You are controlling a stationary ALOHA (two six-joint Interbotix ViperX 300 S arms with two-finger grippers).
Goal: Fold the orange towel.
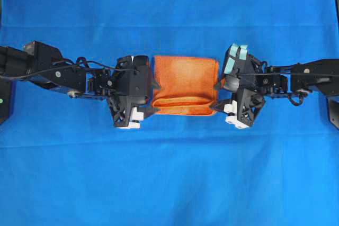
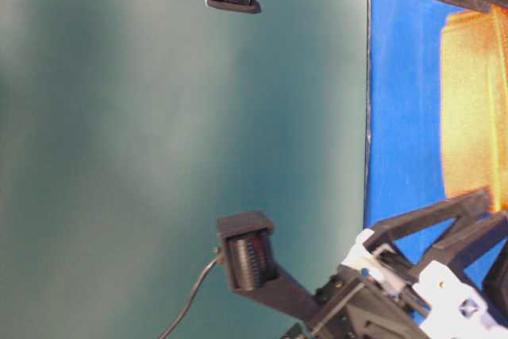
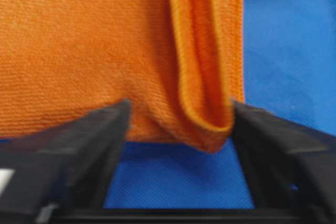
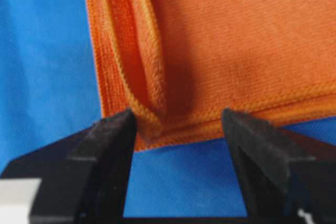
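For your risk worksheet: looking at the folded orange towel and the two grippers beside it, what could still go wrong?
1. The bright-orange terry towel has a loose, puffy fold along its near edge; it may spring open.
2. The open left gripper and open right gripper each straddle a towel edge, so pulling back could snag and drag it.
3. The large blue cloth underneath might bunch.

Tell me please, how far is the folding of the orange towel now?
One fold looks done: the orange towel lies doubled on the blue cloth, with a rolled fold along its near edge. Nothing is in hand: the left gripper and right gripper stand open at its side edges. Possibly another fold is left.
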